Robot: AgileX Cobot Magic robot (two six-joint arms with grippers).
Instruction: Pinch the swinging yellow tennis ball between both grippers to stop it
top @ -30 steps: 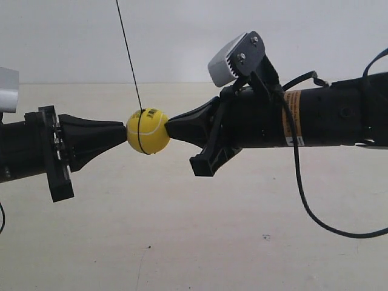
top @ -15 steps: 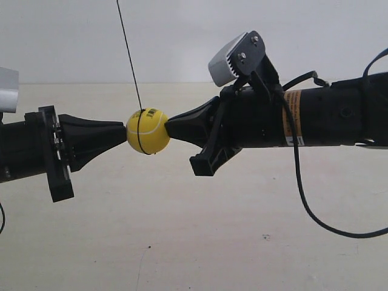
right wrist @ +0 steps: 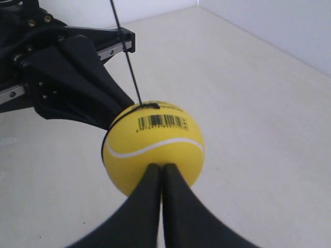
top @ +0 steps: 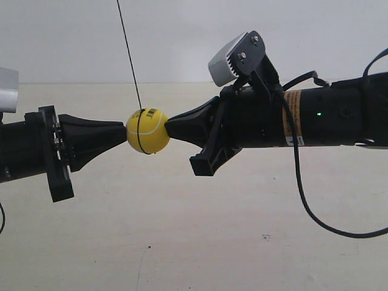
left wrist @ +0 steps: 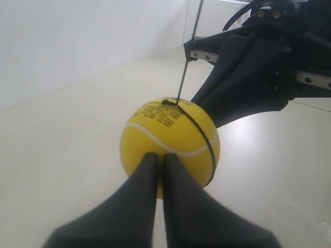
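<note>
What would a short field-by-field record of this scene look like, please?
yellow tennis ball: pinched between both gripper tips
string: thin, dark, tied around the ball, running up out of frame
left gripper: shut, tip pressed on the ball
right gripper: shut, tip pressed on the opposite side

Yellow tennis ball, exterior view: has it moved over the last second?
No. The yellow tennis ball holds the same spot against the wall-floor line, pinched between the left hand and the right hand.
</note>
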